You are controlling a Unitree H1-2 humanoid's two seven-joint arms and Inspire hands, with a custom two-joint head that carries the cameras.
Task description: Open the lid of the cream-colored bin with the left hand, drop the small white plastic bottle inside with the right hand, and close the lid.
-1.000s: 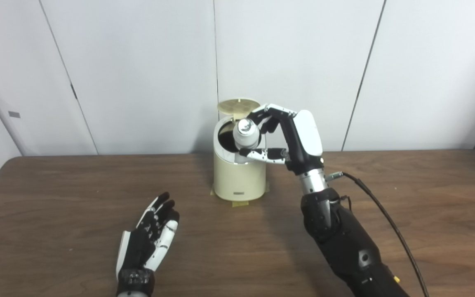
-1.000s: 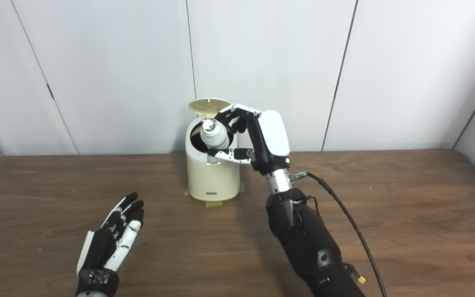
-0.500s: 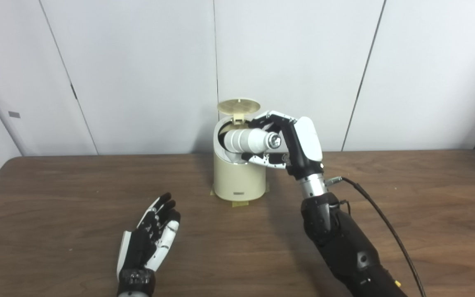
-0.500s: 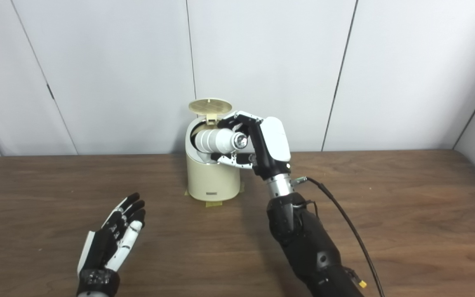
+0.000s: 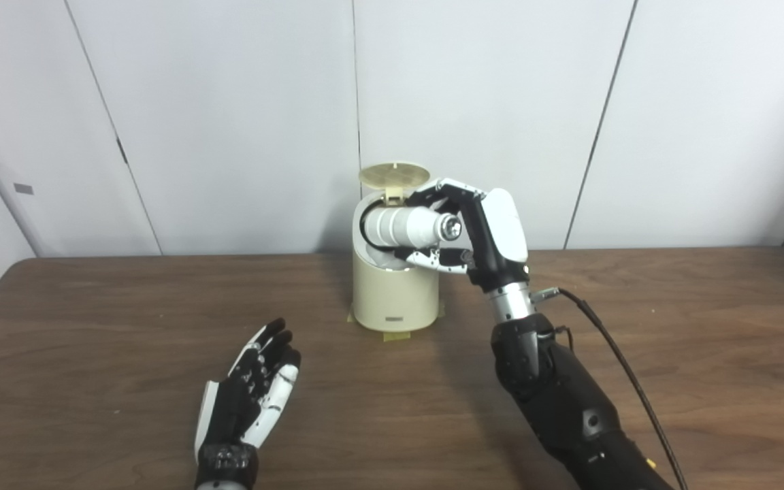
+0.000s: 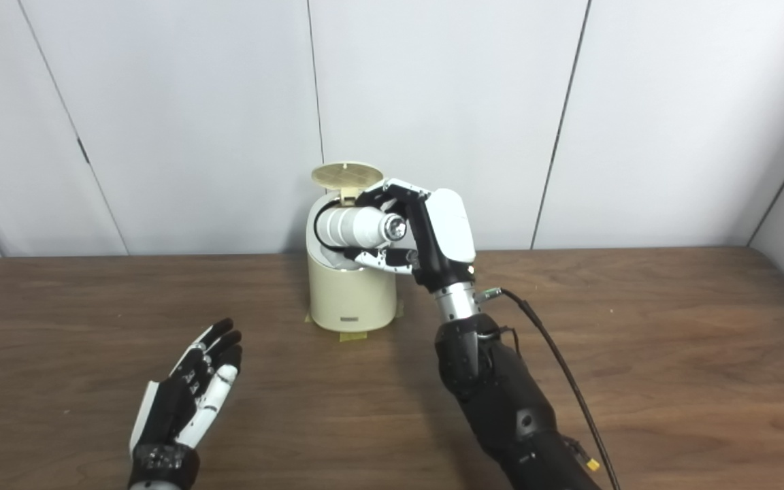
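While its round lid (image 5: 393,175) stands tipped up at the back rim, the cream-colored cylindrical plastic bin (image 5: 392,292) sits on the dark wood-grain surface (image 5: 705,354) close to the white panelled wall (image 5: 229,102), with strips of yellowish tape (image 5: 395,335) at its base. Directly over the bin's open mouth, the right hand (image 5: 480,235) clasps the small white ribbed plastic bottle (image 5: 402,228), fingers (image 5: 443,192) curled over its top side and thumb (image 5: 433,257) pressed beneath. The bottle lies on its side, its capped end turned to the right of the bin and its bottom end reaching across the dark opening; whether it touches the rim cannot be told. A black cable (image 5: 623,367) trails from the right wrist across the surface, right of the bin. Nearer the camera and to the left of the bin, well apart from it, the left hand (image 5: 249,401) hovers with fingers close together and slightly bent, holding nothing.
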